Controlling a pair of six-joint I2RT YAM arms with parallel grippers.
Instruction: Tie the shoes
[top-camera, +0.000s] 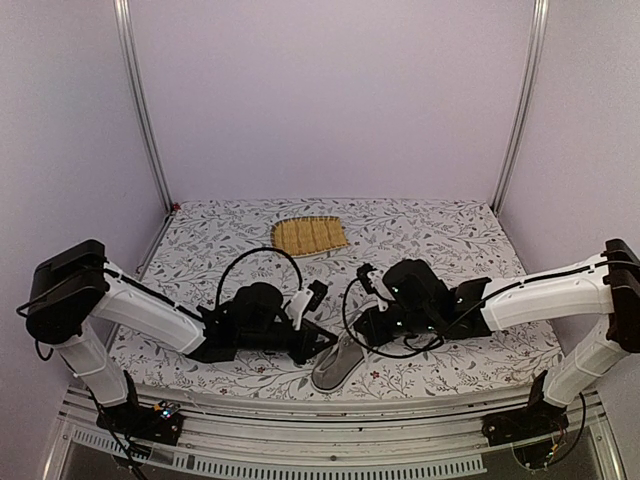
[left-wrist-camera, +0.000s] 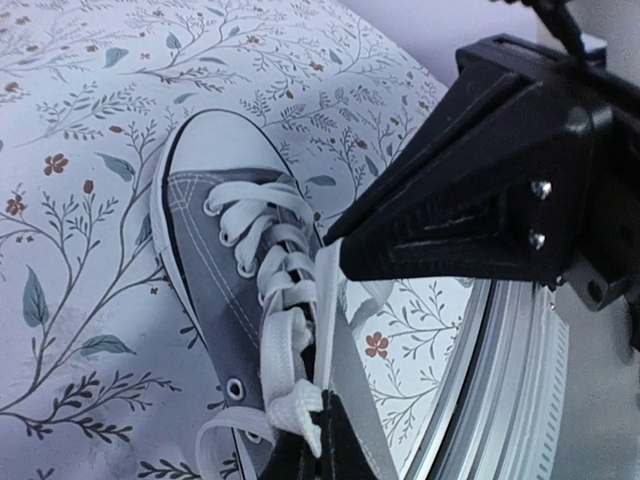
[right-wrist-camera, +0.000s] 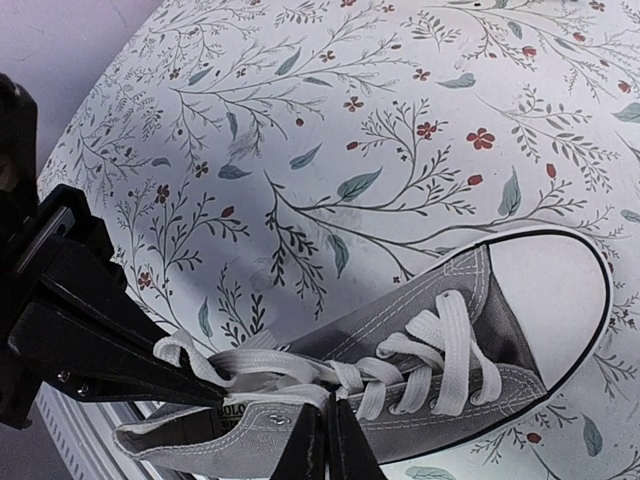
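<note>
My left gripper (left-wrist-camera: 318, 438) is clenched on the white laces (left-wrist-camera: 262, 215) right at my fingertips. A flat strand runs up out of the pinch, and a loose loop lies just to the left of it. My right gripper (right-wrist-camera: 322, 432) is likewise closed tight, its tips pressed together on the lace strands at the sneaker's collar, directly in front of me. The two grippers work close together over the top eyelets, each showing as a black wedge in the other's wrist view.

The grey canvas sneaker (left-wrist-camera: 205, 265) lies immediately under both sets of fingers, resting on the floral tablecloth (left-wrist-camera: 80, 120) beside the table's near metal rail (left-wrist-camera: 520, 380). From my left fingers its white toe cap (left-wrist-camera: 215, 140) points ahead and away. From my right fingers the toe lies off to the right.

Far beyond both grippers, towards the back of the table, sits the yellow woven bamboo mat (top-camera: 310, 235), well apart from the sneaker.
</note>
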